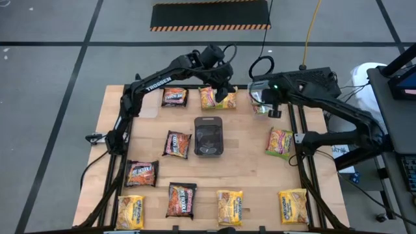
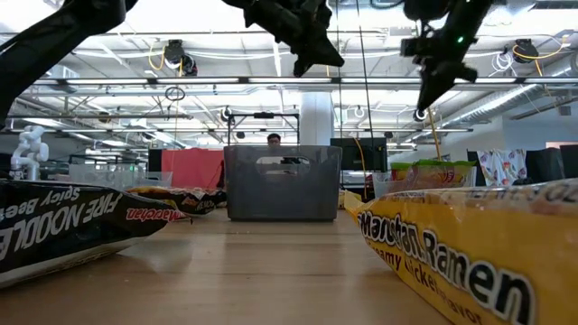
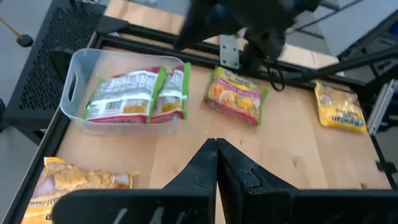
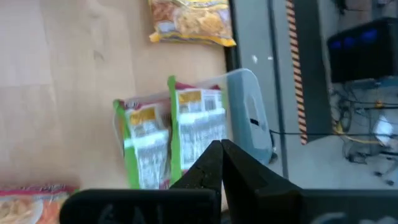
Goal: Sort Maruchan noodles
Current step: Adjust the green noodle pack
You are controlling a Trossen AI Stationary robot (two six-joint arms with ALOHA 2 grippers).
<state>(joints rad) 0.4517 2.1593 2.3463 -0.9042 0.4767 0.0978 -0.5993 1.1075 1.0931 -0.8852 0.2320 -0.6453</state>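
While the Maruchan noodles [image 1: 177,199] are lying scattered across the counter [image 1: 253,175], two green-edged packets [image 3: 140,93] are sitting in the far-right clear tub [image 3: 78,81], and both the left pincer [image 3: 216,163] and right pincer [image 4: 221,163] are hovering above, pressed together and empty.

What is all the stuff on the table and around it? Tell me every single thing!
dark packets: four, brown-red, left half of the table
yellow packets: four, three along the near edge, one at the far edge
green-edged packets: three, orange-pink, one on the right side, two in the right tub
clear tubs: two, see-through, far right and far left corners
grey tray: one, dark, middle of the table
table: one, light wood
person: one, far behind the table
left tool: one, black, shut, above the far yellow packet
right tool: one, black, shut, above the right tub
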